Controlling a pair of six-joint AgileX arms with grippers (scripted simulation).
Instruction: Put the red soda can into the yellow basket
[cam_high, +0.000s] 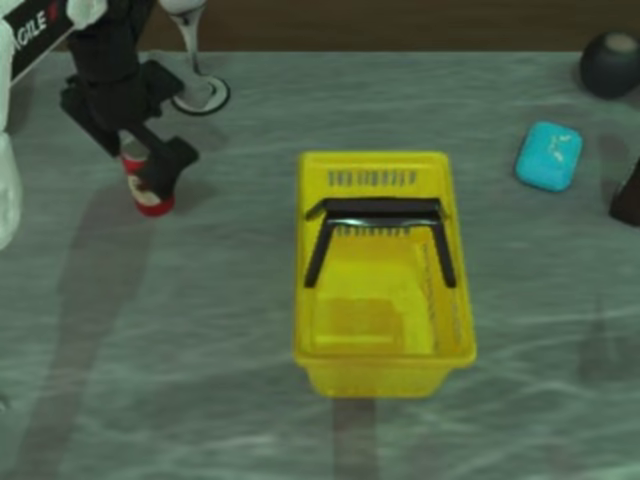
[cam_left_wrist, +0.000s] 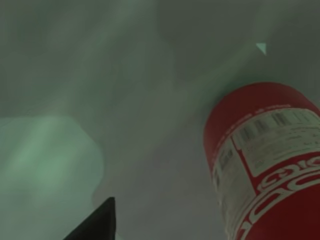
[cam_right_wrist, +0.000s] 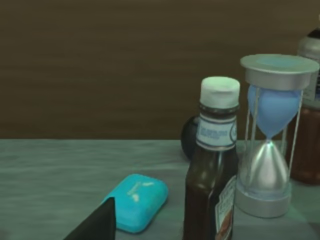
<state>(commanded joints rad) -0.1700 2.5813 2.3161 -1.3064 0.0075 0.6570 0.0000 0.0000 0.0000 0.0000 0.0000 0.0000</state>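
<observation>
The red soda can (cam_high: 152, 196) stands upright on the table at the far left, well to the left of the yellow basket (cam_high: 455, 330). My left gripper (cam_high: 152, 176) is down over the can, open, with its dark fingers on either side of it. In the left wrist view the red soda can (cam_left_wrist: 270, 165) fills one side with its pale label showing, and one dark finger (cam_left_wrist: 97, 224) stands apart from it. The basket's black handle (cam_high: 380, 212) lies across its far half, and the basket is empty. Of my right gripper only one finger (cam_right_wrist: 95, 225) shows, in its wrist view.
A glass's round foot (cam_high: 200, 96) stands just behind the left arm. A teal soap bar (cam_high: 548, 156), a black ball (cam_high: 610, 62) and a dark bottle (cam_high: 627, 198) sit at the right. The right wrist view shows a sauce bottle (cam_right_wrist: 212, 165) and an hourglass (cam_right_wrist: 270, 135).
</observation>
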